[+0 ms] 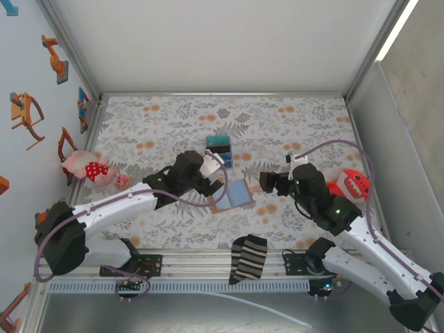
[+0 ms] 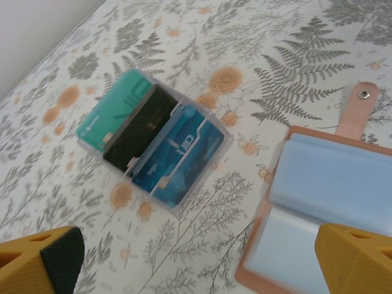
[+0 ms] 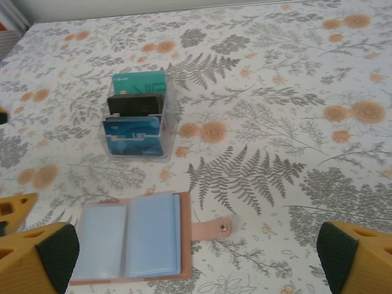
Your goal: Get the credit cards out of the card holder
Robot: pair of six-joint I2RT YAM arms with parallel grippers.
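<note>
The tan card holder [image 1: 236, 195] lies open flat on the flowered table, its light-blue sleeves up and its snap tab [image 3: 222, 227] pointing right. No card shows in the sleeves. Three credit cards [image 3: 136, 110], teal, black and blue, stand upright in a clear box [image 2: 153, 142] just beyond it. My left gripper [image 1: 211, 182] hovers open at the holder's left edge [image 2: 202, 269], nothing between its fingers. My right gripper [image 1: 268, 182] is open too, just right of the holder, looking down on the holder [image 3: 131, 242] from above [image 3: 199, 263].
A pink plush toy [image 1: 94, 169] lies at the table's left edge and a red toy [image 1: 355, 184] at the right edge. A black-and-tan striped sock [image 1: 248, 258] hangs over the front rail. Walls close in the table on three sides.
</note>
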